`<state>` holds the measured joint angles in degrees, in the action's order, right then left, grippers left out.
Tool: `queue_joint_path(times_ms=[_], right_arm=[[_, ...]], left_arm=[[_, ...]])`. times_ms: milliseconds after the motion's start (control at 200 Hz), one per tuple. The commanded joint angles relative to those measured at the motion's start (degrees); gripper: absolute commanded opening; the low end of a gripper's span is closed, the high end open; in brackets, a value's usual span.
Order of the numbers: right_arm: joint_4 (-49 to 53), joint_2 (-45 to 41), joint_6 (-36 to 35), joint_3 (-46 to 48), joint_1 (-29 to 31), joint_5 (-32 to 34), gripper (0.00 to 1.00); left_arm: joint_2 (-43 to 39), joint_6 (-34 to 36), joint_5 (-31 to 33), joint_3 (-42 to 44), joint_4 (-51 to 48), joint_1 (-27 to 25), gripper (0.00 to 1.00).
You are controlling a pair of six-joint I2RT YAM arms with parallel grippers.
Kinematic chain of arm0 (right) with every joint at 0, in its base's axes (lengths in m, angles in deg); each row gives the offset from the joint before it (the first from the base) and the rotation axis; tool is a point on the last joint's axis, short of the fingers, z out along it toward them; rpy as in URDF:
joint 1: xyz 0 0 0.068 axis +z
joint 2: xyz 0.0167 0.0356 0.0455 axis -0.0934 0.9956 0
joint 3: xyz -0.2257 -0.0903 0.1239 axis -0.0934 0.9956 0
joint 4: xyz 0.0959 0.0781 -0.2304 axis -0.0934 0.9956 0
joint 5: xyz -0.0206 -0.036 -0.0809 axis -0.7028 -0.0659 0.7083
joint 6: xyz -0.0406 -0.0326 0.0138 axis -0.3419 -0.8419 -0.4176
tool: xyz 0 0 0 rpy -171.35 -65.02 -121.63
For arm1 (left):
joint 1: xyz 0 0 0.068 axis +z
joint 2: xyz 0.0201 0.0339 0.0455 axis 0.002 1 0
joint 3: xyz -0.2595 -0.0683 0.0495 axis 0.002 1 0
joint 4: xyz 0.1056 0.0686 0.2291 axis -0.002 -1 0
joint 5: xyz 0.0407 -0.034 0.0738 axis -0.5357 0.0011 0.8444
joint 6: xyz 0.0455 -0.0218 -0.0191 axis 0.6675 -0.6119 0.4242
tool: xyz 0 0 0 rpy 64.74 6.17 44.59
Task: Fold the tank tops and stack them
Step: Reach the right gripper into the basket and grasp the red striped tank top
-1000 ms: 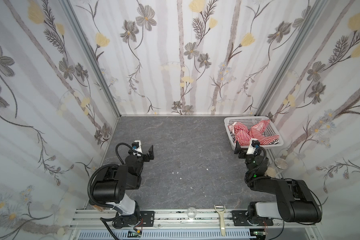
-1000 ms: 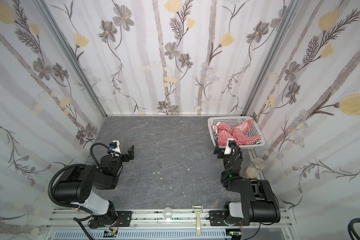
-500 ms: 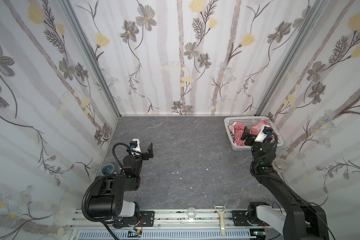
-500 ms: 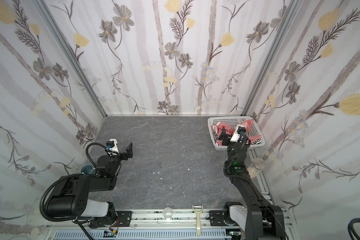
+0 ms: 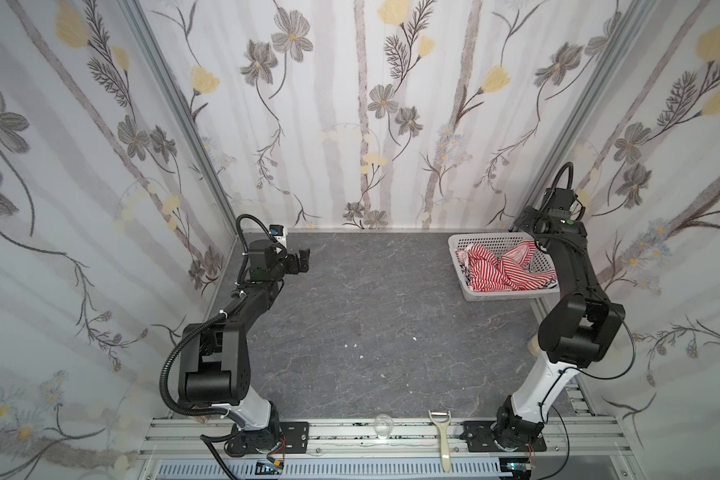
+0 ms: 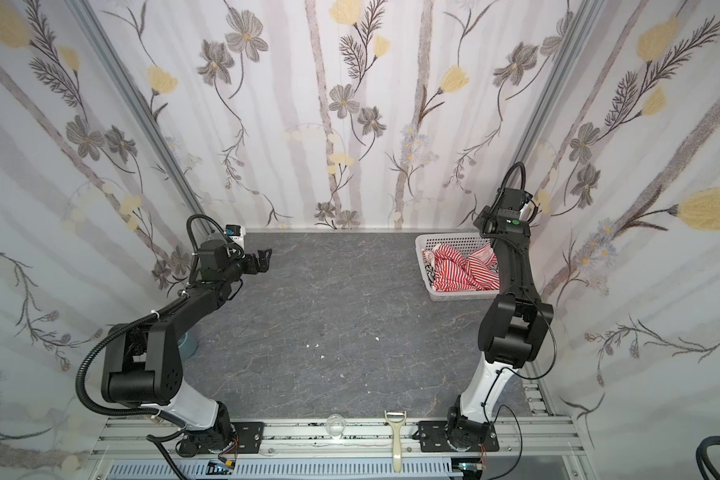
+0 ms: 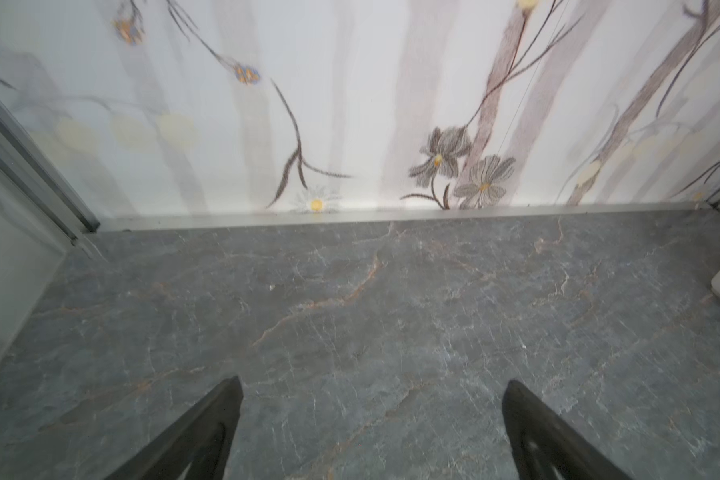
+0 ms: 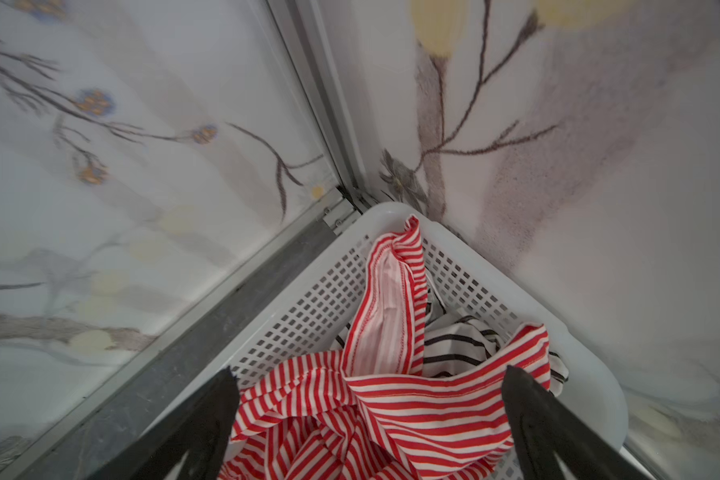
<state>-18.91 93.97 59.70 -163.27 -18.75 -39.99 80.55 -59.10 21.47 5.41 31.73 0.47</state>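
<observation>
Both top views are bright, with soft, even light. Only weak shadows lie on the grey table (image 5: 371, 316) under the arms, and there is no hard glare. In the left wrist view, the wall (image 7: 350, 104) beyond the left gripper (image 7: 373, 381) is slightly blurred. Around the right gripper (image 8: 369, 369) the wall is smeared, while the red-striped tank top (image 8: 412, 415) between its fingers looks sharper. Both grippers' dark fingers are out of focus.

My left arm (image 5: 246, 309) reaches forward along its side with the left gripper (image 5: 301, 262) held level, jaws spread wide and empty, while my right arm (image 5: 576, 274) stretches far forward, wrist raised and tipped down, right gripper (image 8: 371, 376) likewise wide apart, gripping nothing.
</observation>
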Motion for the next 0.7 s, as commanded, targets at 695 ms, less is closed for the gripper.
queue_joint_path(times_ms=[695], right_arm=[[10.0,12.8,-2.4,2.3,-0.9,-3.0,1.00]], left_arm=[[-6.8,3.9,1.2,8.1,-13.2,-0.7,1.00]])
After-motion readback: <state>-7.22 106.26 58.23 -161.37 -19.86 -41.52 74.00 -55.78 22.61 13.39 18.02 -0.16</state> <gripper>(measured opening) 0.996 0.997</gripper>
